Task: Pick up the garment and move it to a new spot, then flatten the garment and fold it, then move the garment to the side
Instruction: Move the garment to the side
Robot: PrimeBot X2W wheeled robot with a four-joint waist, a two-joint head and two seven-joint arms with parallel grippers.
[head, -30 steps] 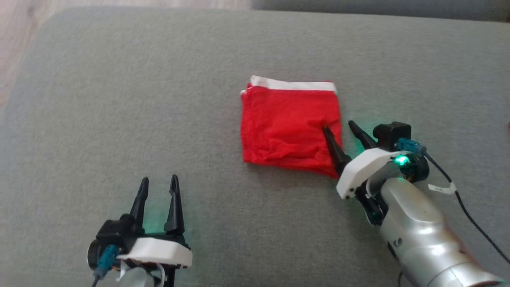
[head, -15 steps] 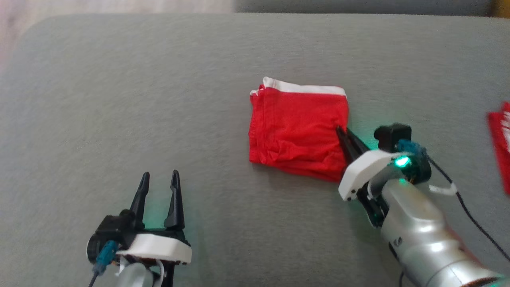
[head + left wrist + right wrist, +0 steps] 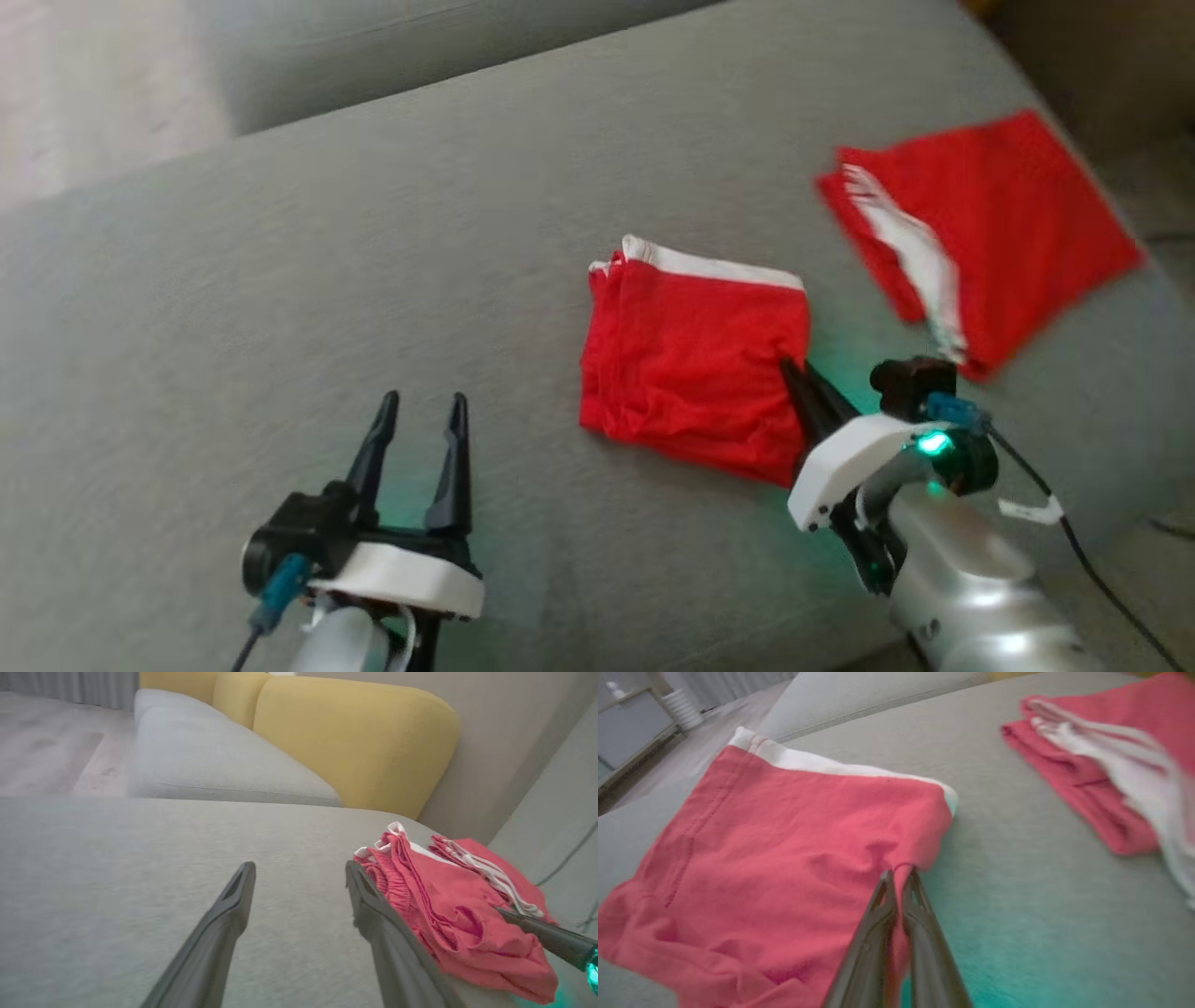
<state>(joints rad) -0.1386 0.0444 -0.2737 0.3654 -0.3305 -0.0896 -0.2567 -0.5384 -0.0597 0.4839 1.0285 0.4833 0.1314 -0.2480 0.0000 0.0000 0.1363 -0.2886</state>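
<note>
Near the middle of the head view, a little right of centre, the red garment [image 3: 691, 373] lies folded into a rough square on the grey sofa cushion [image 3: 280, 308], with a white band [image 3: 709, 264] along its upper edge. At its lower right edge the right gripper [image 3: 801, 385] reaches in from the lower right corner of the frame. Its two dark fingers are pressed together and pinch the red cloth at that edge, and a green light on its wrist tints the cushion beside it.

The right wrist view makes the pinch plain. A small pucker of fabric sits between the tips, low in the middle of the frame, while the rest of the garment spreads out to the left and is rumpled at the lower left.

Down in the lower left of the head view, the left gripper [image 3: 420, 411] hovers over bare cushion, well apart from the garment, with its fingers spread and nothing between them.

Towards the upper right of the head view lies a second red garment [image 3: 1008, 205] with white striping, apart from the first and somewhat blurred.

Across the top of the left wrist view stands a yellow backrest [image 3: 355, 732]
</note>
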